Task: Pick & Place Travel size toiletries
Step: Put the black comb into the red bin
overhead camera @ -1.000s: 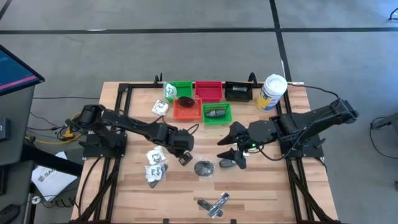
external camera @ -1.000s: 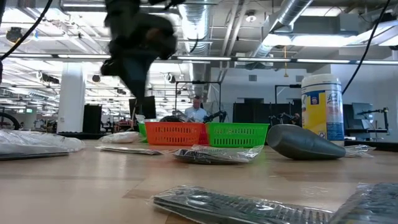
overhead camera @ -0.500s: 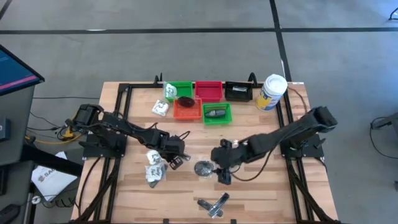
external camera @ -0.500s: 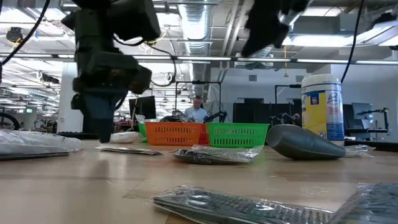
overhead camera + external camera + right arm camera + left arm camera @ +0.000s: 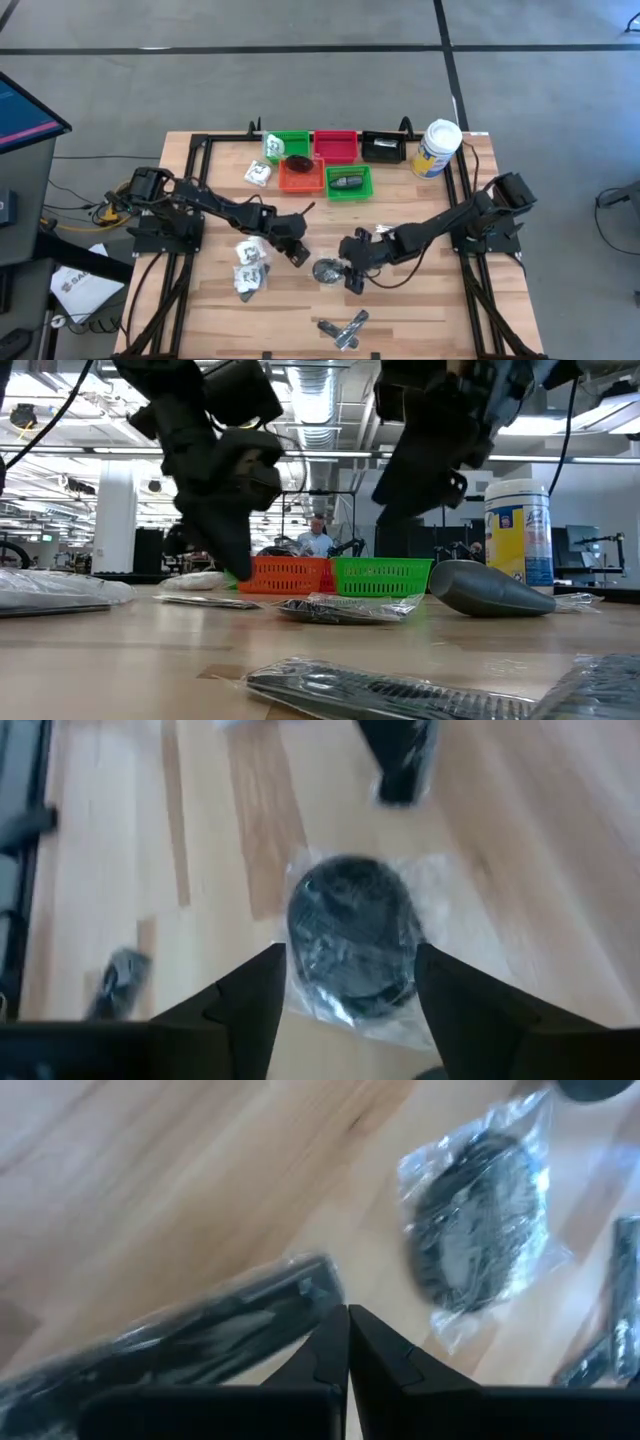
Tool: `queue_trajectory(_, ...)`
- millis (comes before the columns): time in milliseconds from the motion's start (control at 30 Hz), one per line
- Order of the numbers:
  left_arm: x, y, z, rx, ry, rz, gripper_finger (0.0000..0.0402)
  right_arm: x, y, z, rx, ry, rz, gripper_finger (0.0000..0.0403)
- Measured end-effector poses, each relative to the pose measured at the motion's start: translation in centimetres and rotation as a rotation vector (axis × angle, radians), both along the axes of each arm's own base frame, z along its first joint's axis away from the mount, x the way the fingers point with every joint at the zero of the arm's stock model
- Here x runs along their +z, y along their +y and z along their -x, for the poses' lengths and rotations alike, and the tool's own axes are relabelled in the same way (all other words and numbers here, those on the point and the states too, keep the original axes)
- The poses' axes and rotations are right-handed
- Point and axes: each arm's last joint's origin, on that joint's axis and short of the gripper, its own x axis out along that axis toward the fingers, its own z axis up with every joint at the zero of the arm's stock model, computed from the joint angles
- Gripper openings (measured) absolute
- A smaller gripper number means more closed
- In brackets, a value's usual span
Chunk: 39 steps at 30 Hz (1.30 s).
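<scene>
Bagged tube [image 5: 190, 1335] blurred, edge-cropped

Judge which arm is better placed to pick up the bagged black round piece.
Right: its pincer hangs open directly over the black round piece. The left pincer is shut, off to one side.

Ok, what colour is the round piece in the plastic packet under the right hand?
Black, inside a clear packet; right wrist view shows it best.

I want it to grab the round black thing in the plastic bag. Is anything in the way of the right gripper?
Nothing visible is. The right gripper hangs open right over the bagged round black piece, which shows bare between its fingers. The left gripper, shut, is off to one side just above the table.
</scene>
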Motion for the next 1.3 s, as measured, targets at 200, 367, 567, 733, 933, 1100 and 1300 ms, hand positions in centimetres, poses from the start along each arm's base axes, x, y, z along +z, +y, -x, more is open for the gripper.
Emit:
queue_trajectory(200,-0.1,-0.9,1.0,-0.075,0.077,-0.025,0.0000,0.6,-1.0,-0.2,0.020,-0.023,0.039,0.0179)
queue_trajectory(367,-1.1,-0.5,0.9,-0.070,0.110,-0.070,0.0000,0.6,-1.5,-0.3,0.011,-0.025,0.040,0.0164)
queue_trajectory(567,-3.2,0.5,-0.7,-0.070,0.077,0.013,0.0000,0.5,-2.0,-0.3,-0.004,-0.011,0.039,0.0156)
queue_trajectory(733,-3.7,1.1,-1.8,-0.064,-0.006,0.042,0.0000,0.4,-2.8,-0.5,-0.029,-0.003,0.041,0.0157)
queue_trajectory(933,-1.0,1.6,-1.8,-0.006,-0.117,-0.065,0.0000,0.5,-3.5,-0.7,-0.046,-0.002,0.025,0.0157)
queue_trajectory(1100,0.1,1.4,-2.0,-0.025,-0.158,-0.071,0.0000,0.5,-4.0,-0.8,-0.052,-0.003,0.032,0.0161)
queue_trajectory(1300,-0.5,0.9,-3.4,-0.061,-0.168,-0.078,0.0000,0.5,-4.5,-1.0,-0.063,-0.015,0.032,0.0172)
